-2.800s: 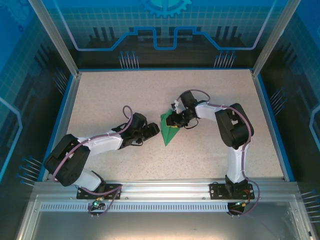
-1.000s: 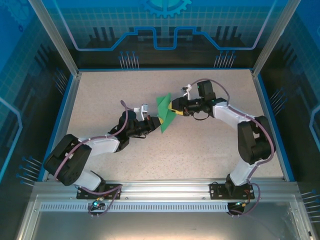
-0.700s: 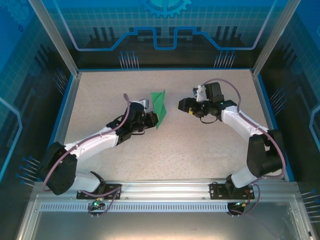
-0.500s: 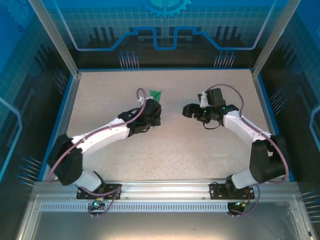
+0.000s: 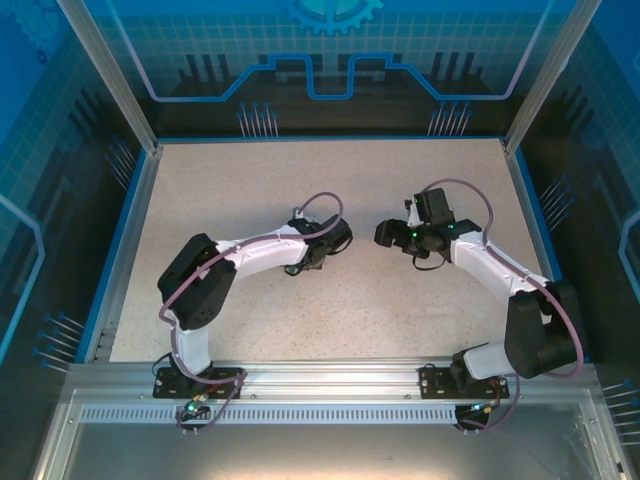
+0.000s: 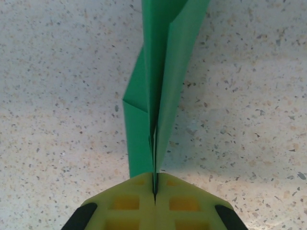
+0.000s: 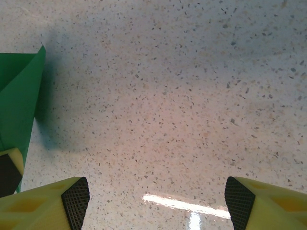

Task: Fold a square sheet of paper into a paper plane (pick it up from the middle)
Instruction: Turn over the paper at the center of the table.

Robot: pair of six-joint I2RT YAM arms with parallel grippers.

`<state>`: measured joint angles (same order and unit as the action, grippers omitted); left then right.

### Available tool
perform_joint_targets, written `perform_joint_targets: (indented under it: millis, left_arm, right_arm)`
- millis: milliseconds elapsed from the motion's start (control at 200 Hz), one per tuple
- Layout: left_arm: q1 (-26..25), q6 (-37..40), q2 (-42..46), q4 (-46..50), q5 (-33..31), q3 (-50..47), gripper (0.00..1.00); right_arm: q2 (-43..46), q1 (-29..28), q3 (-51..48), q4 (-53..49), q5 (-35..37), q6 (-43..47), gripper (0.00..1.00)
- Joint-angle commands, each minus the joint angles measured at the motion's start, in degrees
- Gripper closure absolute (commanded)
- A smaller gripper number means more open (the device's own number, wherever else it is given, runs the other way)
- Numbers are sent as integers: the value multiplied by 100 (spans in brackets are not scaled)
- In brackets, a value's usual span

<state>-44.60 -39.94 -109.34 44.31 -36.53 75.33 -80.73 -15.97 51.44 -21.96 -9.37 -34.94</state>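
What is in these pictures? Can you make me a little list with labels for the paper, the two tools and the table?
thing: narrow green folded paper plane, creased down its middle
held by: left tool, shut on the plane's end at the crease
other tool: right tool, open, holding nothing, apart from the paper
surface: speckled beige tabletop

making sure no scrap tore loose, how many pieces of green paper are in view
1: the folded green paper sheet, clamped in the shut left jaws over the speckled table; its edge also shows left in the right wrist view. The left arm may hide scraps.
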Motion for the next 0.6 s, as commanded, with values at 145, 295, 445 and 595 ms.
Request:
perform_joint_targets:
  millis: [145,295,445,595]
  left_arm:
    - [-94,-71,-413,-145,553,272,85]
    - [-80,43,-231,-644,1167,70,71]
    - [59,92,111,-1288,1999,-295,56]
    - [343,83,716,-2074,2866,-858,42]
  right_arm:
    - [72,62,-68,-90,128,-205,22]
    - [53,71,-73,-50,157,-251,22]
    - [55,20,-161,-6,107,-140,23]
    - [93,-314,85,-54,235,82,25]
